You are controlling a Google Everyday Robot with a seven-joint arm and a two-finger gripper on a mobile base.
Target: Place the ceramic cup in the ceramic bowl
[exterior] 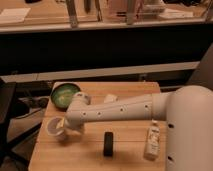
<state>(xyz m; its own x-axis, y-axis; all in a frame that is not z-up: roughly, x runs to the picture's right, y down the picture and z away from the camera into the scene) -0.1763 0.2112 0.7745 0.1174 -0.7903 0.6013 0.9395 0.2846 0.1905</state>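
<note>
Fig. Single-arm robot at a wooden table (127, 156), camera view. Arm (120, 111) reaches in from the right and across the top to the front-left corner. Gripper (66, 132) sits low at the ceramic cup (54, 126), on the cup's right side, jaws wide apart. Whether either one touches the cup wall can't be told, as the wrist covers that side.

Cup: upright on the table near the front-left edge, mouth up, w/ the ceramic bowl (65, 96) just behind it, near but apart.

Handling (judged): glazed ceramic, so stiff, no give under the jaws, smooth and prob. slippery. It is brittle, so a drop or a hard knock on the bowl could chip either piece. Small, likely light for this arm. No handle seen, so best hold looks like across the rim, one jaw inside and one outside, or across the full width if the jaws span it. Keep it upright and set it down gently, not dropped.

Containers: cup interior reads pale, nothing seen in it. Bowl is glossy green inside w/ a dark rim, appears empty, wider than the cup, so room for the cup to sit in the middle.

Also on the table: small black block (107, 144) front-centre, white bottle (152, 139) lying at right. Both are well apart from the cup-to-bowl path
</note>
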